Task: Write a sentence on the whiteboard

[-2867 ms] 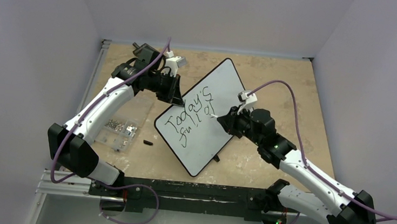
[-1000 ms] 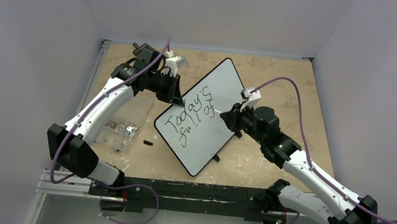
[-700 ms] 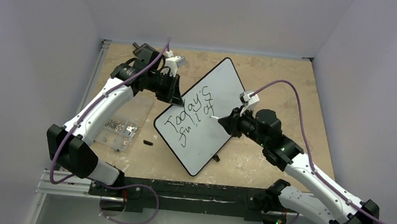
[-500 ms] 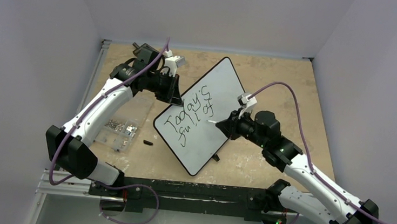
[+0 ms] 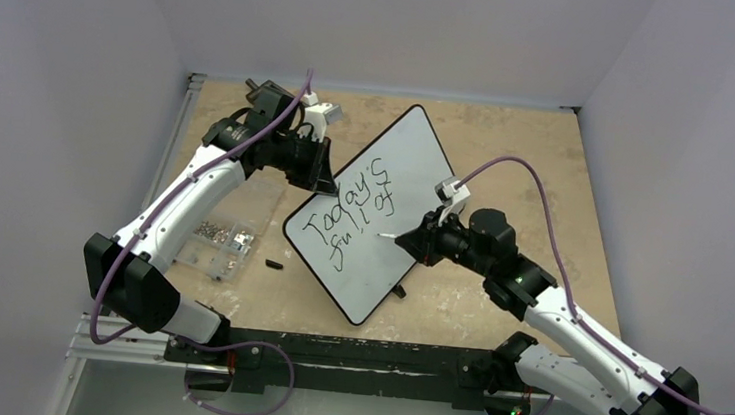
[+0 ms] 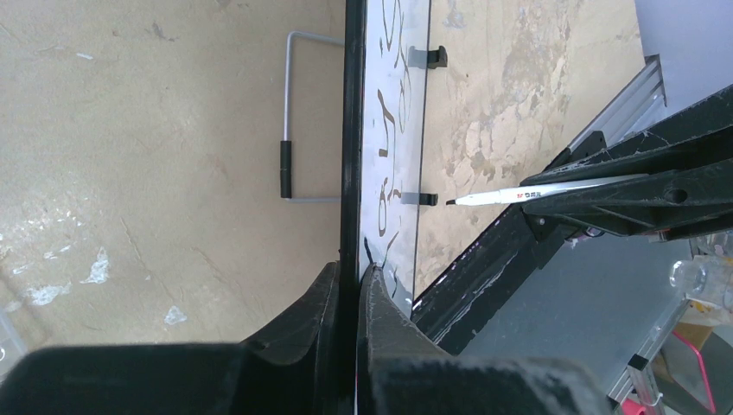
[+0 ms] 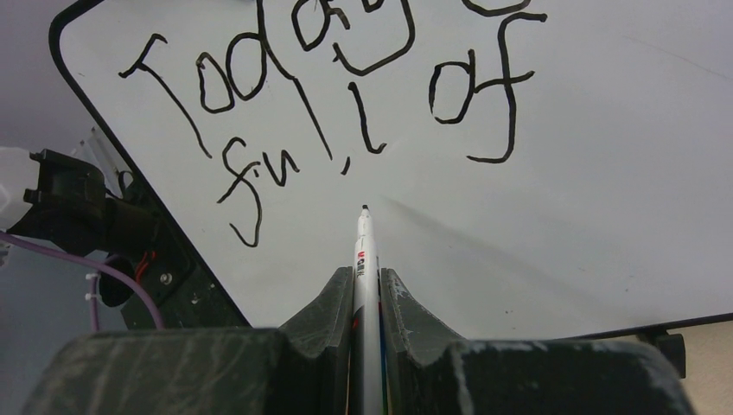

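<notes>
Clenched on a slim white marker pen (image 7: 364, 251), the right tool (image 5: 413, 240) has swung back from "of" to below "full", tip just off the large black-rimmed whiteboard (image 5: 409, 166). The left tool (image 6: 350, 290) clamps the board's edge above the worktop (image 5: 509, 150). The black handwritten sentence (image 5: 355, 209) seems due a third line.

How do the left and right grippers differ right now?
The left gripper is shut on the rim of the whiteboard; the right gripper is shut on a marker. The left touches the board at its edge; the right faces its written side, marker tip apparently just off the surface. Both are closed.
</notes>
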`<state>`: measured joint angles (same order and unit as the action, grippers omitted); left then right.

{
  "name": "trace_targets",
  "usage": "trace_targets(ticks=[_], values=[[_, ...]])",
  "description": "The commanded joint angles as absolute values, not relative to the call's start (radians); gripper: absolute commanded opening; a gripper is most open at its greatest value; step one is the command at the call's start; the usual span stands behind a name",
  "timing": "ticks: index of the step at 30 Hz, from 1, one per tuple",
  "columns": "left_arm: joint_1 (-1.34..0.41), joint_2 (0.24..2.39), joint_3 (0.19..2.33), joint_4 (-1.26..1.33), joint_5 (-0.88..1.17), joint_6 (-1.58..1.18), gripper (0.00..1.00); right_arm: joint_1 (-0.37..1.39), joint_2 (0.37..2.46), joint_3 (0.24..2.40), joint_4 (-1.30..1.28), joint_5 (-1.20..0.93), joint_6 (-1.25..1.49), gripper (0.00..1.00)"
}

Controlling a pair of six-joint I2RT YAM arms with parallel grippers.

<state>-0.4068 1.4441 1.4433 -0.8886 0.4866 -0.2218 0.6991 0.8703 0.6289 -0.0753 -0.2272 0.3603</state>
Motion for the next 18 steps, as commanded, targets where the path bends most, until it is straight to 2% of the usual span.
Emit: trace_targets(ticks=[1, 18], values=[[-0.369, 1.418, 1.451, -0.871, 0.27, -0.175, 0.0, 0.698, 0.864, 0.615, -0.024, -0.257, 0.373, 0.0], [-0.344, 1.414, 1.45, -0.866, 0.26, -0.184, 0.0, 0.711, 0.87, 0.586, -0.005, -0.29, 0.39, 0.0]])
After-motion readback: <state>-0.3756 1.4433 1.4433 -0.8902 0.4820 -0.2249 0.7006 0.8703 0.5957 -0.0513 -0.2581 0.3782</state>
